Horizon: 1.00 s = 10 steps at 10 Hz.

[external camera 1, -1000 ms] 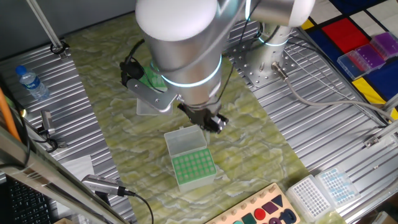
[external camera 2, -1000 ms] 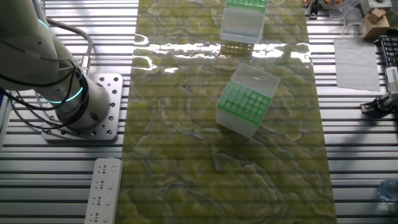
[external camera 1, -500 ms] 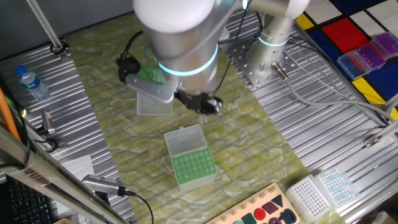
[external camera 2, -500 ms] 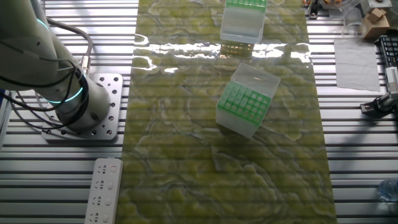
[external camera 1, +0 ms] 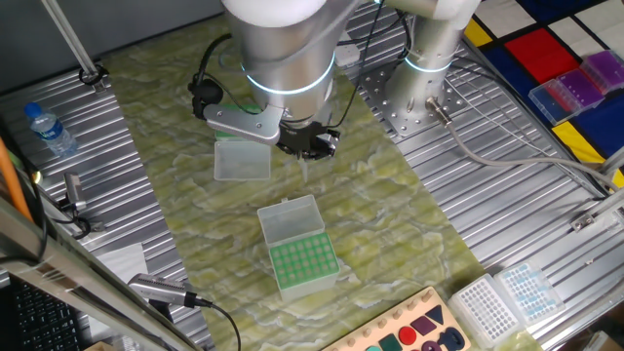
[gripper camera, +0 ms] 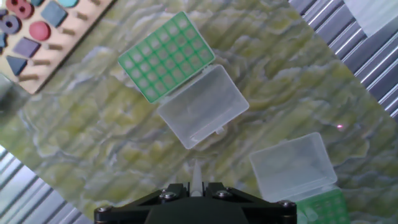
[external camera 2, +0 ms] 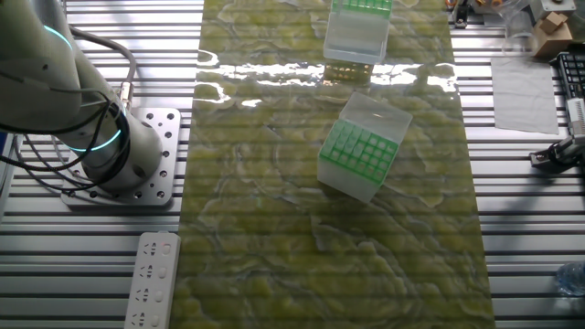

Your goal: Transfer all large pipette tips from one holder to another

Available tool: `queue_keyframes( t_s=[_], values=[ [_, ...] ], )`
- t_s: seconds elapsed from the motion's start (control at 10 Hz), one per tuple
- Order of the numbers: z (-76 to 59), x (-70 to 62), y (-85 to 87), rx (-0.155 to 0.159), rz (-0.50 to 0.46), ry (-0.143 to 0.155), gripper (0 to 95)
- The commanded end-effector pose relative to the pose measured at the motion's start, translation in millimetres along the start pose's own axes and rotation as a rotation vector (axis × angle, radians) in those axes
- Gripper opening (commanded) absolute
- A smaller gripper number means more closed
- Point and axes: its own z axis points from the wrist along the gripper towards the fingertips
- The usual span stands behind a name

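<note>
my gripper (gripper camera: pixel 194 186) is clamped on one pipette tip (gripper camera: pixel 195 177). an open green rack (gripper camera: pixel 166 57) lies ahead; a second rack (gripper camera: pixel 318 208) sits to the right.

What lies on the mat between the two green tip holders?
In the hand view, only the two open clear lids and bare green mat separate the near holder from the far one. The gripper carries one pipette tip.
</note>
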Motion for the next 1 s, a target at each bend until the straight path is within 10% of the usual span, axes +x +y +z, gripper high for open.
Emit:
queue_keyframes(
  t_s=[0.1,0.5,1.0],
  values=[
    [0.3,-0.4,-0.1,0.004,0.165,-0.006,0.0],
    [0.3,-0.4,-0.1,0.046,0.319,0.022,0.0],
    [-0.6,7.2,-10.1,0.052,0.154,0.031,0.0]
  ],
)
